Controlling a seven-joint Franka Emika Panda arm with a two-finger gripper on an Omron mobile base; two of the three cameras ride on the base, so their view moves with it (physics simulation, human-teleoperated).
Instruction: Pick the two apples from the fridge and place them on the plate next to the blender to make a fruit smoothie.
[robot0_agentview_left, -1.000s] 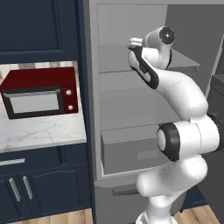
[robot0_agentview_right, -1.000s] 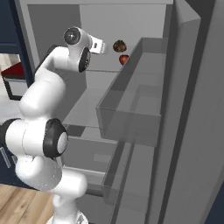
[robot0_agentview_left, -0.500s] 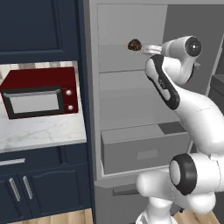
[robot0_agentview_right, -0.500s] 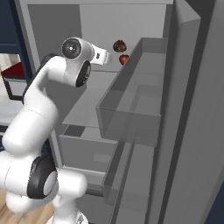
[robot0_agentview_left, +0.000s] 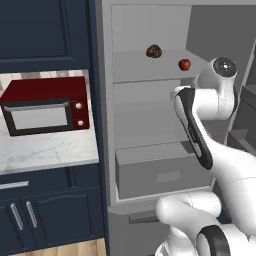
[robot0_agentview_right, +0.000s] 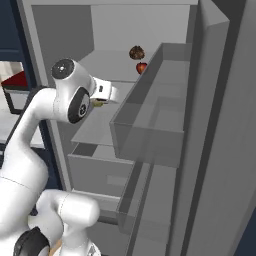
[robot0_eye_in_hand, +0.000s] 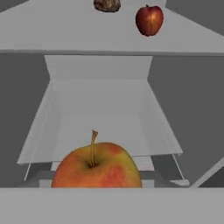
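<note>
Withdrawn from the fridge (robot0_agentview_left: 150, 100), hand (robot0_agentview_right: 102, 96) grips orange-yellow apple (robot0_eye_in_hand: 97, 165) — stem up.

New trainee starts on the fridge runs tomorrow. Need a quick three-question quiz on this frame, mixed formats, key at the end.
1. True or false: the red apple lies on the same fridge shelf as the dark brown lumpy ball.
2. What sits in the jaws? A: the red apple. B: the orange-yellow apple. C: nothing.
3. In a few words: which appliance stands on the counter left of the fridge?

Key
1. True: both rest on the upper shelf, apart from each other.
2. B: it sits right at the jaws in the hand view.
3. The red microwave.
</note>
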